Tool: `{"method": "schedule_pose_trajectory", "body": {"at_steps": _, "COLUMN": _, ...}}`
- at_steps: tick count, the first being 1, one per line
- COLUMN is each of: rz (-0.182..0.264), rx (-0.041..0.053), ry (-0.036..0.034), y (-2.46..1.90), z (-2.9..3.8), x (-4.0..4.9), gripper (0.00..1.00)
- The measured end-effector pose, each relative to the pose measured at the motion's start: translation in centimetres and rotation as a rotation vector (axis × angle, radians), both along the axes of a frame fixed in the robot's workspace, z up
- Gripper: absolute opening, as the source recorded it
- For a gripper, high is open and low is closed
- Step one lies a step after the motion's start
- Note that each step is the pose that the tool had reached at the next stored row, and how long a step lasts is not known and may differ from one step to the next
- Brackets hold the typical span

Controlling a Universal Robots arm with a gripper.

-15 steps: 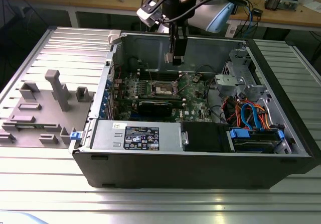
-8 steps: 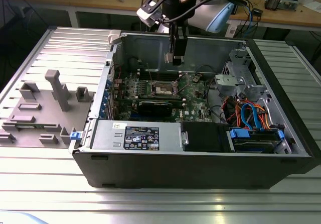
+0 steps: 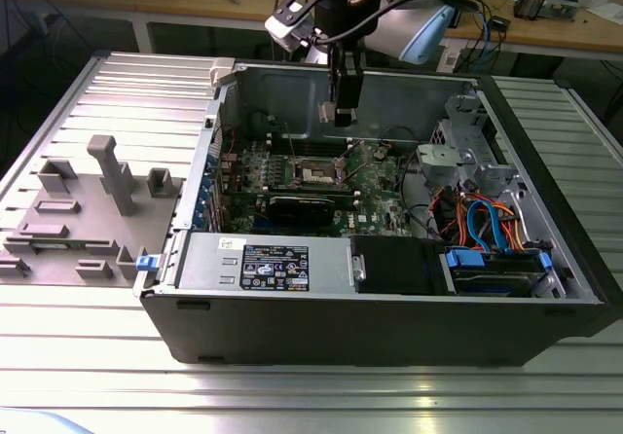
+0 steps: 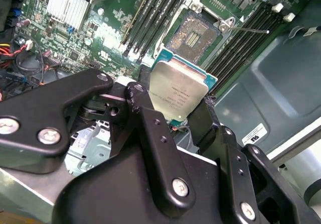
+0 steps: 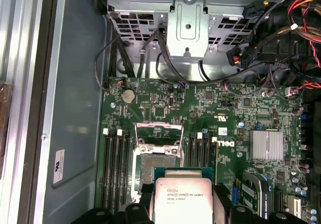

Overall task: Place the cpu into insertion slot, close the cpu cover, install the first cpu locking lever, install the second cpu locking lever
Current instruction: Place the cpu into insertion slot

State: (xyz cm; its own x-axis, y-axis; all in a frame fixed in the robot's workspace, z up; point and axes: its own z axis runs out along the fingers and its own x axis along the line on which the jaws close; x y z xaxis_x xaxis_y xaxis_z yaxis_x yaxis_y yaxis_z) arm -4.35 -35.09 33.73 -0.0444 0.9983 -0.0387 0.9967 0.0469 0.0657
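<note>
- Ribbed metal table (image 3: 292, 400) carries an open computer case (image 3: 389, 332) lying on its side, with its green motherboard (image 5: 225, 108) facing up.
- From my station, I see the gripper (image 4: 173, 101) hanging over the case interior, its fingers (image 4: 138, 96) pinched on two opposite edges of the cpu (image 4: 180, 86).
- The cpu is up in the air, silver top visible in both wrist views, above the board and clear of the insertion slot (image 5: 155, 166).
- The slot lies bare, and the cpu cover (image 5: 159, 132) stands open beside it.
- A grey fixture block (image 3: 107, 191) sits on the exterior view's left.
</note>
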Motion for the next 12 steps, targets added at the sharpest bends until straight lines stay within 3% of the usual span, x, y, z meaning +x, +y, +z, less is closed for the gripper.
{"method": "schedule_pose_trajectory", "body": {"at_steps": 4, "rz": -0.006, "rx": 0.0000, "ry": 0.0000, "y": 0.22, "z": -0.56, "x": -0.11, "gripper": 0.54}}
{"method": "schedule_pose_trajectory", "body": {"at_steps": 7, "rz": -0.006, "rx": 0.0000, "ry": 0.0000, "y": 0.24, "z": -1.70, "x": -0.11, "gripper": 0.54}}
{"method": "schedule_pose_trajectory", "body": {"at_steps": 9, "rz": -0.006, "rx": 0.0000, "ry": -0.0001, "y": 0.24, "z": -1.96, "x": -0.12, "gripper": 0.54}}
{"method": "schedule_pose_trajectory", "body": {"at_steps": 10, "rz": -0.006, "rx": 0.0002, "ry": -0.0188, "y": 0.24, "z": -2.14, "x": -0.19, "gripper": 0.54}}
{"method": "schedule_pose_trajectory", "body": {"at_steps": 12, "rz": -0.016, "rx": 0.0031, "ry": -0.0190, "y": 0.24, "z": -3.29, "x": -0.21, "gripper": 0.54}}
